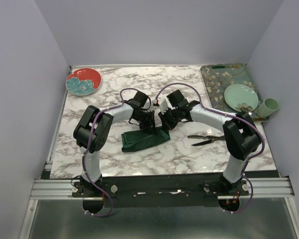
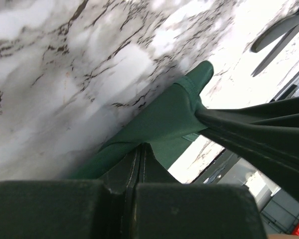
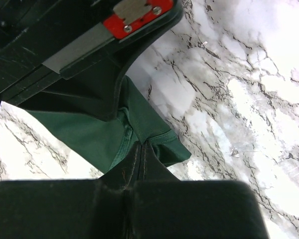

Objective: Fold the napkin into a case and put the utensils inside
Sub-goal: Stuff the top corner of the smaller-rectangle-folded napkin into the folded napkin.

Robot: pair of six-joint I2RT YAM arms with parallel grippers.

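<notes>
- Napkin (image 1: 142, 140): dark green cloth, folded into a long strip at the middle of the marble table (image 1: 139, 82).
- Left gripper (image 2: 140, 152): jaws closed, pinching a fold of the napkin.
- Right gripper (image 3: 142, 148): jaws closed, pinching a napkin corner, close beside the left.
- Utensils (image 1: 206, 139): two black pieces lying right of the napkin, apart from it; they may be crossed, too small to tell.

light: bright, even | glare: table (image 1: 189, 157) | blur: left wrist background
</notes>
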